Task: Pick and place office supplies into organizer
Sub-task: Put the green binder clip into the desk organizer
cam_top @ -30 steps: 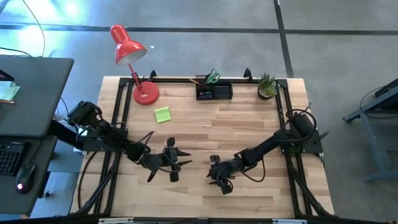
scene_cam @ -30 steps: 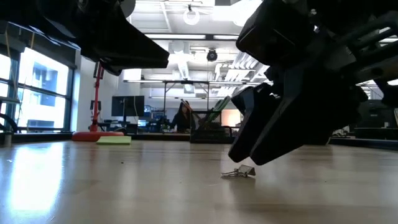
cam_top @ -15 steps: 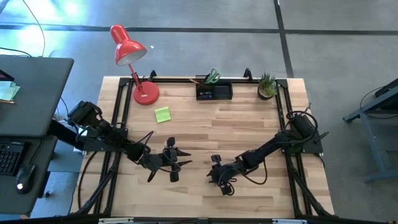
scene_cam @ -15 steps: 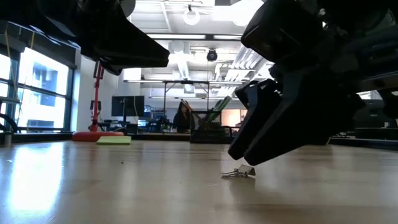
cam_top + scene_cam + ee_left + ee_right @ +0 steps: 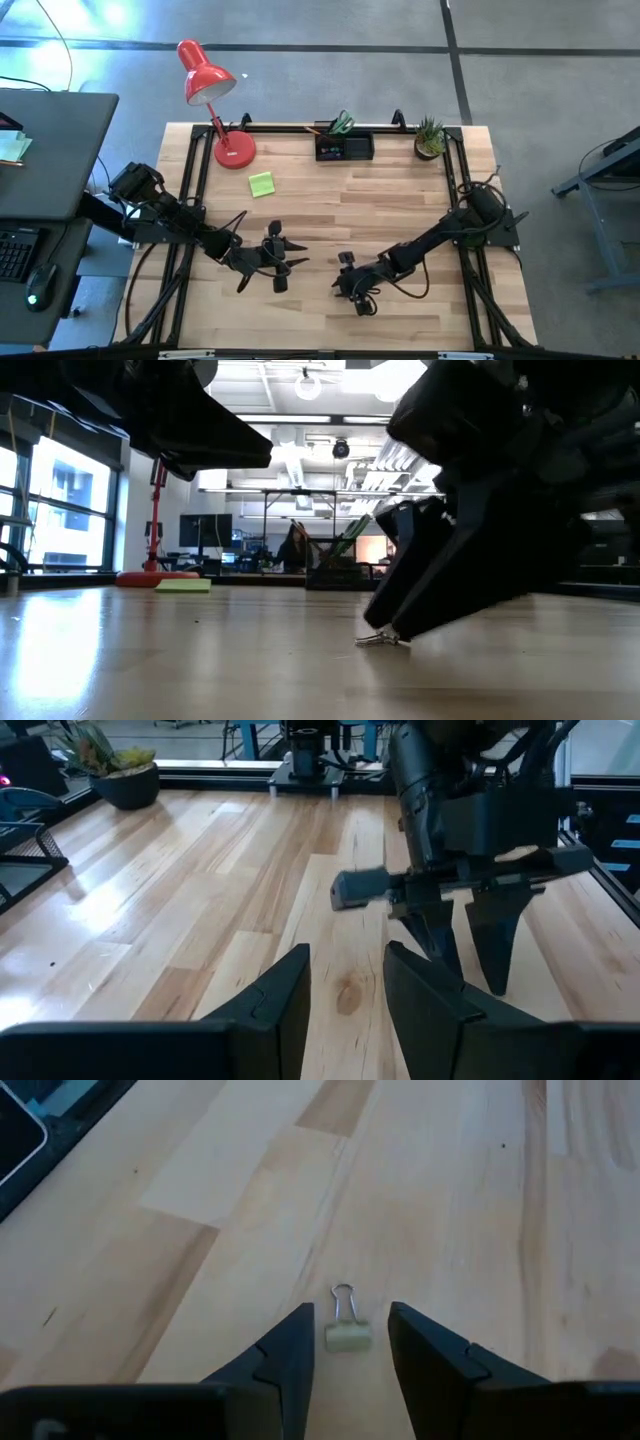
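Observation:
A small binder clip point(image 5: 347, 1337) with a pale body and wire loops lies flat on the wooden table near its front edge; it also shows in the low view point(image 5: 380, 640). My right gripper point(image 5: 347, 1320) is open and low over it. One finger stands on each side of the clip's body, with a gap on both sides. My left gripper point(image 5: 345, 965) waits open over the table's front left point(image 5: 295, 255), with nothing between its fingers. The black organizer point(image 5: 345, 147) stands at the far edge with green scissors point(image 5: 342, 124) upright in it. A lime sticky-note pad point(image 5: 261, 184) lies flat on the far left.
A red desk lamp point(image 5: 210, 85) stands at the far left corner and a small potted plant point(image 5: 430, 137) at the far right. Black rails point(image 5: 195, 170) run along the table's sides. Bare wood lies between the grippers and the organizer.
My right gripper has tipped and sunk a little toward the table, bringing its fingertips down around the binder clip. The clip has stayed where it was.

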Motion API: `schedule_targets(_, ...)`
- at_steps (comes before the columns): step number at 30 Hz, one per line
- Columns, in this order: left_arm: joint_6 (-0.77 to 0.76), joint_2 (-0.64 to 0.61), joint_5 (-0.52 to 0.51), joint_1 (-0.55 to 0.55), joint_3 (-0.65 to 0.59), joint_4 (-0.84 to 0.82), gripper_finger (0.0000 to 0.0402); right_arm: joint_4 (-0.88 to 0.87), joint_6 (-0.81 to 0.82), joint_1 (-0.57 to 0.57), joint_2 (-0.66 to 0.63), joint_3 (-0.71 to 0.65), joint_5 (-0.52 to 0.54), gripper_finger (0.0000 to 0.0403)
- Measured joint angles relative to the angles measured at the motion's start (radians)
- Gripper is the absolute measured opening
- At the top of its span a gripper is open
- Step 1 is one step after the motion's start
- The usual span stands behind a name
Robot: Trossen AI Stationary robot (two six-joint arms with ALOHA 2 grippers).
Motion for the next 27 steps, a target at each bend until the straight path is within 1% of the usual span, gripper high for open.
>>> schedule_targets(5, 0.000, 0.000, 0.000, 0.000, 0.000, 0.000, 0.0113, 0.022, 0.000, 0.004, 0.029, 0.000, 0.012, 0.0122)
schedule_targets(17, 0.000, 0.000, 0.000, 0.000, 0.000, 0.000, 0.0113, 0.007, -0.003, 0.008, 0.031, 0.001, 0.007, 0.0119)
schedule_targets(20, 0.000, 0.000, 0.000, 0.000, 0.000, 0.000, 0.0113, 0.004, -0.004, 0.008, 0.032, 0.001, 0.007, 0.0106)
schedule_targets(27, 0.001, 0.000, 0.000, 0.000, 0.000, 0.000, 0.0113, 0.001, -0.023, 0.008, 0.031, 0.002, 0.005, 0.0054)
